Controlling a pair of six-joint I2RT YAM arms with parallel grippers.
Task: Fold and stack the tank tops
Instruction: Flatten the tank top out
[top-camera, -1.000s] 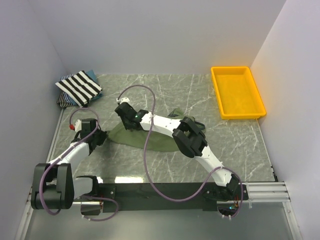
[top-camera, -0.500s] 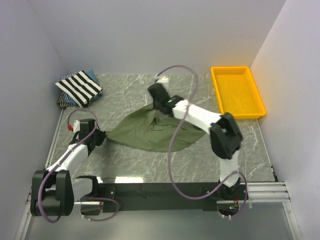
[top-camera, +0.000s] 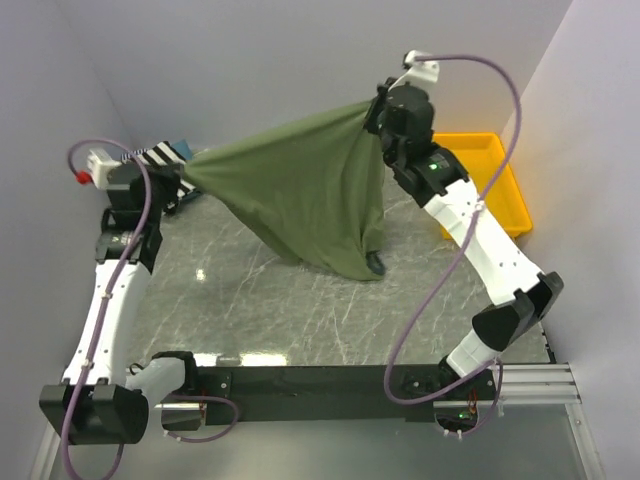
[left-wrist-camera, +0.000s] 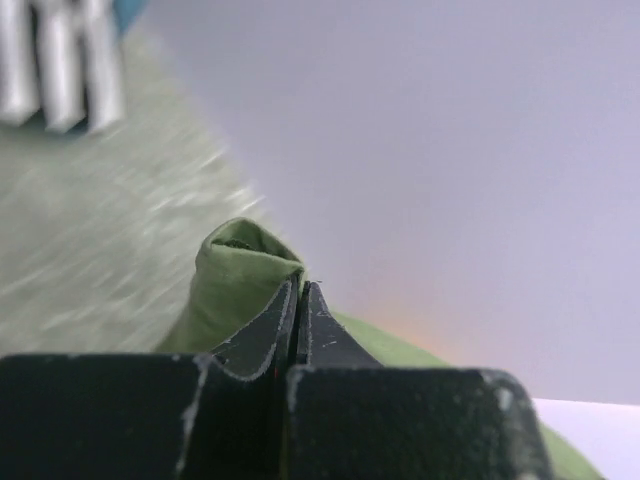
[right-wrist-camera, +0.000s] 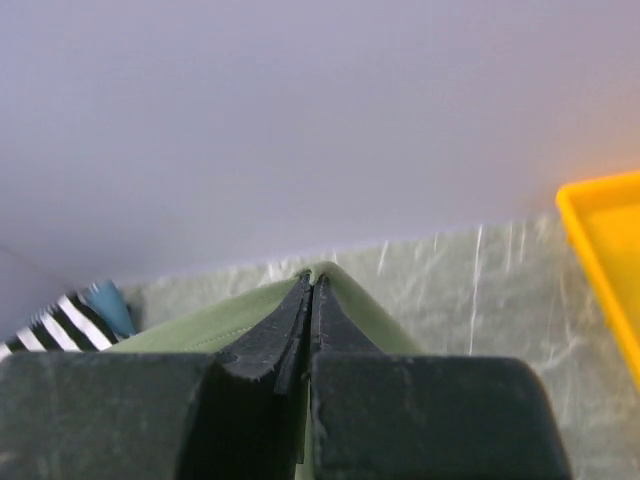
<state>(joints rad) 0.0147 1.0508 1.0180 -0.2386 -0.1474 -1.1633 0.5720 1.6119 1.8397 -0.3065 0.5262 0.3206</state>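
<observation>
The olive-green tank top (top-camera: 300, 195) hangs stretched in the air between both arms, its lower end drooping to the table near the middle. My left gripper (top-camera: 182, 172) is shut on its left corner, where green cloth (left-wrist-camera: 235, 270) bunches round the fingertips. My right gripper (top-camera: 374, 110) is shut on the right corner, high up by the back wall; cloth (right-wrist-camera: 345, 290) wraps over its fingertips. The black-and-white striped tank top (top-camera: 160, 155) lies folded at the back left with a bluish one (right-wrist-camera: 108, 305) under it, both partly hidden behind the left gripper.
A yellow plastic tray (top-camera: 500, 180) stands at the back right, partly behind the right arm. White walls close in the marble table (top-camera: 300, 310) on three sides. Purple cables loop off both arms.
Both grippers have risen and drawn apart, lifting the green tank top off the table into a hanging spread. The right gripper swung from the left-middle to the upper right; the left rose toward the striped pile.
</observation>
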